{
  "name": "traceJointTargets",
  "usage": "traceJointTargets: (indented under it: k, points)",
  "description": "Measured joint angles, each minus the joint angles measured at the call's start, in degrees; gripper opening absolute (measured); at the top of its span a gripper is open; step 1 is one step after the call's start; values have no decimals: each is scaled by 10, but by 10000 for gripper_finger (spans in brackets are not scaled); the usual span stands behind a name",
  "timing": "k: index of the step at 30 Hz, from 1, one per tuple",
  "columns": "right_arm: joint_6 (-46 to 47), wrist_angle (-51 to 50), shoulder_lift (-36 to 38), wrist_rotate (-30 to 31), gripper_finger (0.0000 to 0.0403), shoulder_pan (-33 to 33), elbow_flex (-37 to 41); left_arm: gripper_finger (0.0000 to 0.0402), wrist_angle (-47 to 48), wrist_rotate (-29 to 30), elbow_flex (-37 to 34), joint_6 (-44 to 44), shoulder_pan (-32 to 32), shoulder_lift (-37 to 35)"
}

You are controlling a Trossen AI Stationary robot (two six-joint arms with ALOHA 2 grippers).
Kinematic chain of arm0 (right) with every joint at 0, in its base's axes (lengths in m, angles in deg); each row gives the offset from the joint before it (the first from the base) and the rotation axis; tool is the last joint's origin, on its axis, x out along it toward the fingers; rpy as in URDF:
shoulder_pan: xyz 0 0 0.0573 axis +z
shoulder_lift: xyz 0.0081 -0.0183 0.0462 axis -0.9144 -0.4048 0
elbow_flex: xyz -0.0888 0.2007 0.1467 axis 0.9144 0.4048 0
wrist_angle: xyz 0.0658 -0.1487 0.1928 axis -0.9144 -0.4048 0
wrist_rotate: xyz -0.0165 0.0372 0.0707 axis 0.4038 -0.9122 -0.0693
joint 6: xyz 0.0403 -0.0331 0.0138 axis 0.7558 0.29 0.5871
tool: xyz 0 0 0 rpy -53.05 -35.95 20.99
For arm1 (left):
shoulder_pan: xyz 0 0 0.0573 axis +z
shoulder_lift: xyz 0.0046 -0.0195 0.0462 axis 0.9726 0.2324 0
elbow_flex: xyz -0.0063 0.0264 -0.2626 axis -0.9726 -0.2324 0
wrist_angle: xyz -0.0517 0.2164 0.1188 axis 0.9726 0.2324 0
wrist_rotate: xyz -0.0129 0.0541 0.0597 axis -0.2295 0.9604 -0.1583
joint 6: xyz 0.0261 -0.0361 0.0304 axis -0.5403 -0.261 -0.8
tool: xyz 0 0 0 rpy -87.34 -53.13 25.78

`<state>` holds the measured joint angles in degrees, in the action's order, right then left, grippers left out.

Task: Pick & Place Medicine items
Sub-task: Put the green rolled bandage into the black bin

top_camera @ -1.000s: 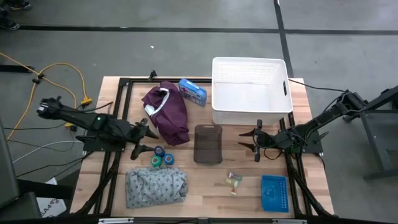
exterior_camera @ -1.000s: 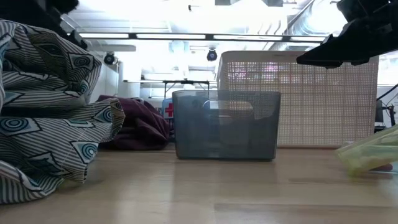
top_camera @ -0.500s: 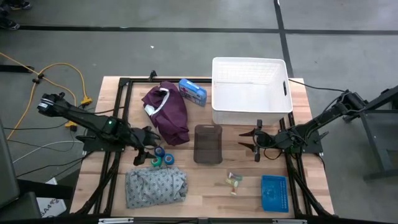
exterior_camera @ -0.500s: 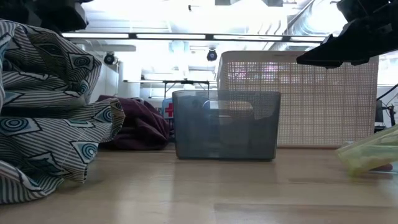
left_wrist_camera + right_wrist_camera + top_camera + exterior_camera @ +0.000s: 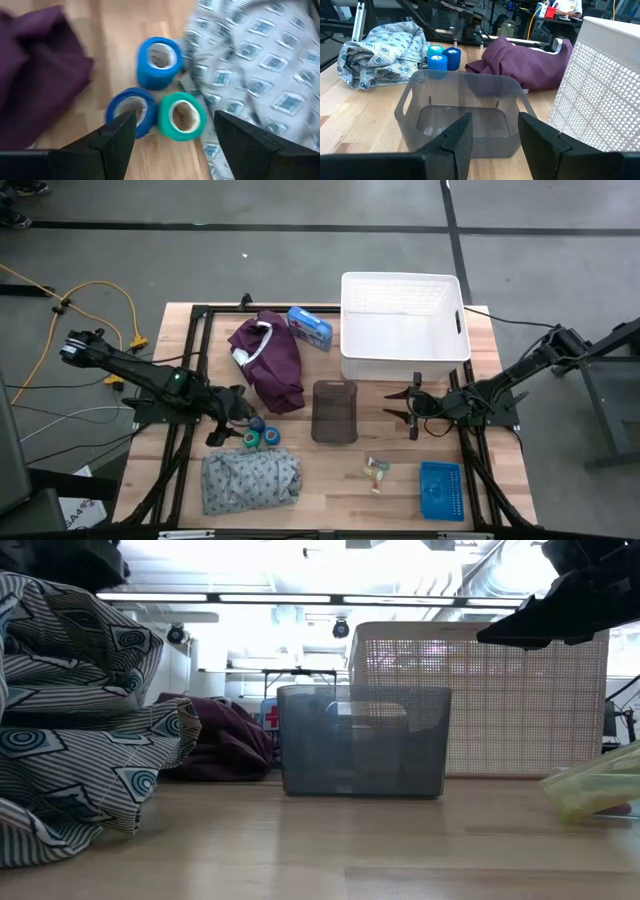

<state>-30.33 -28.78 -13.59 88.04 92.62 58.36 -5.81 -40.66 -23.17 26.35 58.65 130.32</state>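
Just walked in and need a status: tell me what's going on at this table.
The left tool hangs open right above three small rolls, two blue rolls and one green roll, which stand beside the grey patterned cloth. Nothing is gripped yet. The right tool waits open and empty, facing the empty grey bin next to the white basket. A few tiny pale pieces lie on the table untouched.
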Motion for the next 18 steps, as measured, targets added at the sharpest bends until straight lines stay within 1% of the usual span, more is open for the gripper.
traceJointTargets:
  k: [2,6,12,18]
  points:
    - [0,0,0,0,146,0,0,260,6,-11,0,-25,0,0]
    - [0,0,0,0,146,0,0,260,13,-8,0,-54,0,0]
    - [0,0,0,0,146,0,0,260,11,9,0,-42,0,1]
    - [0,0,0,0,146,0,0,260,11,9,0,-22,0,1]
